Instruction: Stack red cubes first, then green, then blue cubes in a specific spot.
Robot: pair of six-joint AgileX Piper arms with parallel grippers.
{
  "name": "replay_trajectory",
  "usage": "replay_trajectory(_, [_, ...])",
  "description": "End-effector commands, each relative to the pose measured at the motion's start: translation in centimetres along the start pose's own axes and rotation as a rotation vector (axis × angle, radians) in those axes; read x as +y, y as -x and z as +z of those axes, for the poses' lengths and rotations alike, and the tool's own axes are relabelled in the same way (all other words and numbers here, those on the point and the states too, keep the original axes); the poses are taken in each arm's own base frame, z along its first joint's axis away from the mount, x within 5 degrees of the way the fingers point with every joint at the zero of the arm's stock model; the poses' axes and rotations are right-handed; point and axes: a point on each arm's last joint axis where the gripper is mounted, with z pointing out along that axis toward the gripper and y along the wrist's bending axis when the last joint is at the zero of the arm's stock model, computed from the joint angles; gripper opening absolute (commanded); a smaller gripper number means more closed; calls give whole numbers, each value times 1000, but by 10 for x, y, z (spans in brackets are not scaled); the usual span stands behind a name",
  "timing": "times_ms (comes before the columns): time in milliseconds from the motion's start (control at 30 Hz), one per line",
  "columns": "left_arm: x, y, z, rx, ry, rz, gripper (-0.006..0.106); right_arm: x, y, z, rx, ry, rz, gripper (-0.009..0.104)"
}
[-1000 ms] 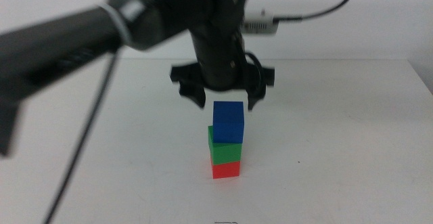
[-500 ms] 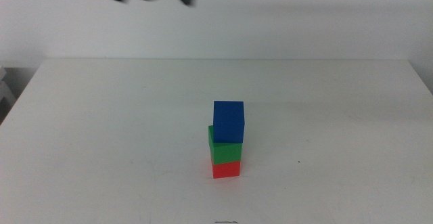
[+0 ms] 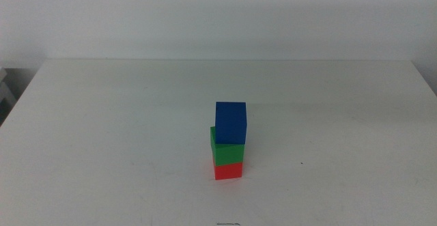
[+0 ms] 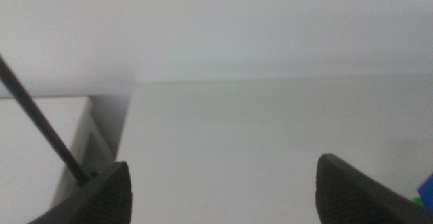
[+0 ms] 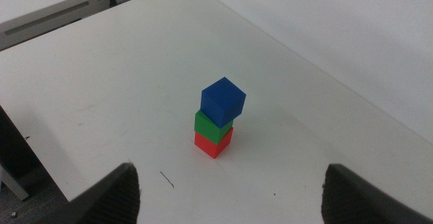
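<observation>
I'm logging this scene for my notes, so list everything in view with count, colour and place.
red cube: one, bright red, on the table at the bottom of the stack.
green cube: one, green, resting on the red cube.
blue cube: one, deep blue, on top of the green cube, slightly offset and overhanging.
table: one, white, carrying the stack.
wall: plain white, behind the table.
left gripper: one, dark jaws open, empty, out of the middle view, facing the table's edge.
right gripper: one, dark jaws open, empty, out of the middle view, facing the stack.
</observation>
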Motion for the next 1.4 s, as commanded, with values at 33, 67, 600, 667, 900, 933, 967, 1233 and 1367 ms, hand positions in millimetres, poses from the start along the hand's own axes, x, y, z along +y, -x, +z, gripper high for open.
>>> replay_trajectory(33, [3, -1, -18, -158, 10, -10, 92, -3, 10, -5, -86, -31, -8, 73])
replay_trajectory(67, [3, -5, -22, -164, 14, -8, 92, -3, 10, -5, -86, -31, -8, 73])
replay_trajectory(600, [5, -15, -45, -225, 15, -11, 92, -3, 8, -2, -77, -33, -8, 73])
replay_trajectory(667, [5, -15, -45, -227, 14, -11, 92, -3, 5, 3, -56, -33, -9, 73])
replay_trajectory(900, [4, -18, -46, -349, 7, -8, 92, -11, -20, 45, -150, -164, -100, 73])
replay_trajectory(933, [3, -22, -44, -387, 3, -7, 92, -12, -25, 53, -197, -179, -114, 73])
replay_trajectory(967, [3, -26, -44, -431, 0, -5, 92, -12, -29, 60, -234, -188, -123, 73])
replay_trajectory(1233, [-2, -102, -5, -506, -26, 0, 92, -21, -115, 92, -248, -357, -22, 73])
replay_trajectory(1367, [-4, -147, 17, -491, -38, -3, 92, -20, -170, 89, -215, -482, 128, 73])
